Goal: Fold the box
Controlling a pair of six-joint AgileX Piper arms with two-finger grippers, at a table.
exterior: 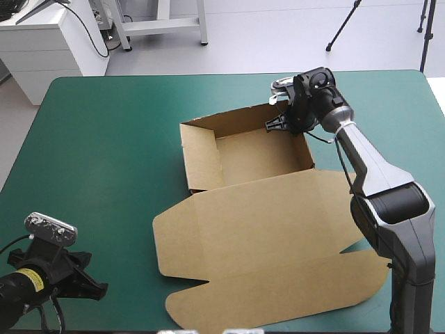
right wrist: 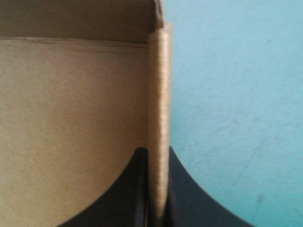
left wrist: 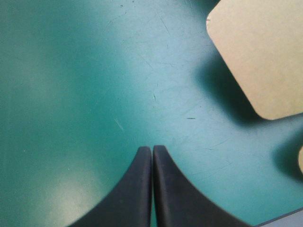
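The left pincer (exterior: pixel 96 287) hangs low over the teal-green table (exterior: pixel 104 139), well away from the box (exterior: pixel 264 229). Its black fingers (left wrist: pixel 137 189) are pressed together into one pointed arch, and nothing lies between them. Under it is only bare cover. Ahead of it and off to one side, a rounded flap (left wrist: pixel 258 52) of brown board hangs a little above the table, well apart from the fingertips. A sliver of a second flap shows just past the first.

The box lies between the two pincers. Its wide lid (exterior: pixel 278 216) is spread flat on the side nearer the left pincer, with rounded flaps along its outer edge. The open tray (exterior: pixel 261 153) lies beyond the lid, with three of its walls raised.

The right pincer (exterior: pixel 277 125) is at the tray's far right corner, reaching down over the rim. It pinches the folded top edge of a side wall (right wrist: pixel 158 94): one finger (right wrist: pixel 135 194) stands inside the tray, over the brown floor, and the other stands outside, over the teal-green cover. The wall stands upright between them and runs straight ahead of the pincer to the corner, where it meets the next wall.
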